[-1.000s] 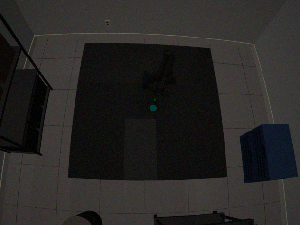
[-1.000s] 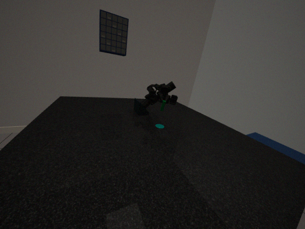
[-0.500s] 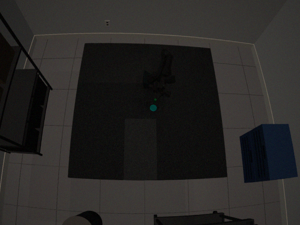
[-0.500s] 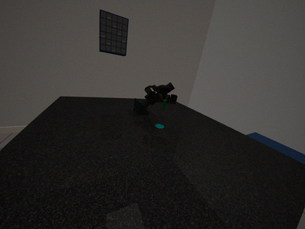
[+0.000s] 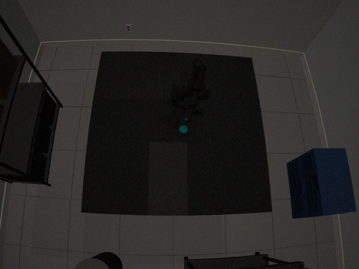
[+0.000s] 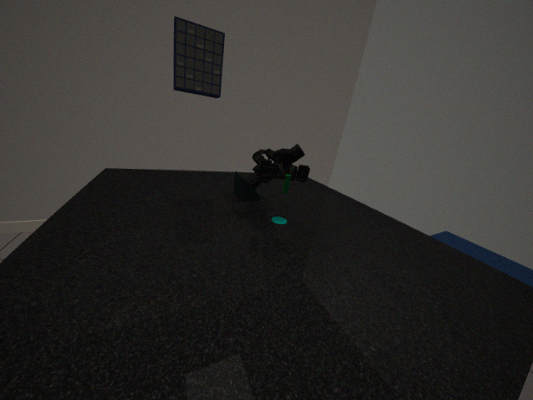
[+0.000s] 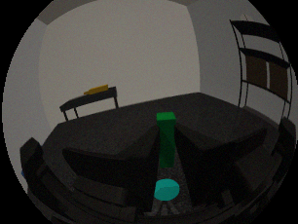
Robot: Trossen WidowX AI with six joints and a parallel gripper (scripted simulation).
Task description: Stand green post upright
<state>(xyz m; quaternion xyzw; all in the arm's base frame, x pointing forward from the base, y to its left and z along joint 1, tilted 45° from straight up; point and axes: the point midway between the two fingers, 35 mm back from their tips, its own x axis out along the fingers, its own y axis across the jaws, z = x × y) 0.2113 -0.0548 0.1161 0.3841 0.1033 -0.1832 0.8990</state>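
The green post (image 5: 186,119) (image 6: 286,183) (image 7: 167,141) is held up off the table, close to upright with a slight lean in the exterior view. My gripper (image 7: 166,128) is shut on the post, with one dark finger on each side of it. The cyan circle (image 5: 183,128) (image 6: 279,220) (image 7: 167,189) lies flat on the dark table. The post hangs above the table, on the arm's side of the circle in the top view, and not over the circle's middle. The fingertips are too dark to make out in the top and exterior views.
The dark table top (image 5: 122,174) (image 6: 173,281) carries a lighter grey rectangle (image 5: 168,177) beyond the circle from the arm. A blue cabinet (image 5: 335,177) and a dark shelf unit (image 5: 23,125) stand on the floor off the table's sides.
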